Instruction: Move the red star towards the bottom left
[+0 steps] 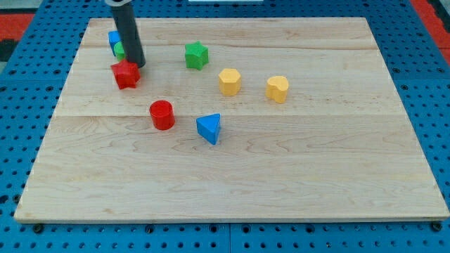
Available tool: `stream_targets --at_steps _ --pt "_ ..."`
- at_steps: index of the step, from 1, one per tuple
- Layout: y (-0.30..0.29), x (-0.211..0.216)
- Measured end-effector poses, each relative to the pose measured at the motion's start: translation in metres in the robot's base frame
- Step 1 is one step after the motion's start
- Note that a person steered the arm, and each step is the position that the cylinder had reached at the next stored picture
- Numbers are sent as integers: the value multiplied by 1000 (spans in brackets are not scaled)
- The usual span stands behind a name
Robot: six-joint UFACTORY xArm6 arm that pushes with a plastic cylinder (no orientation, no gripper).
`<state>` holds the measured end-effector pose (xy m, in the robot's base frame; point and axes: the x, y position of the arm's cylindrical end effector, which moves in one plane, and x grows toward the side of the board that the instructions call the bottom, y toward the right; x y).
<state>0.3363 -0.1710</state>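
Tip [138, 65] is set just behind the red star [126, 74], near the board's top-left corner; no fingers exist. Light, rigid, likely slippery: pushed best at its top-right points.

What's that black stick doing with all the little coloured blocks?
It's a robot arm's dark rod, and my tip is right at the upper right edge of the red star block, near the wooden board's top left. The job is to slide that star toward the bottom left. Behind the rod, a blue block and a green block peek out. The red cylinder and blue triangle sit untouched nearer the middle.
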Motion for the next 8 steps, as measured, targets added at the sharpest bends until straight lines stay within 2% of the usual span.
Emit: stream_targets --at_steps 2,3,4,5,6,7,8 --pt "-10 68" --pt "-10 29" --pt "-42 71" --pt "-33 131" --pt "-37 164" --pt "-17 130" --pt "9 165"
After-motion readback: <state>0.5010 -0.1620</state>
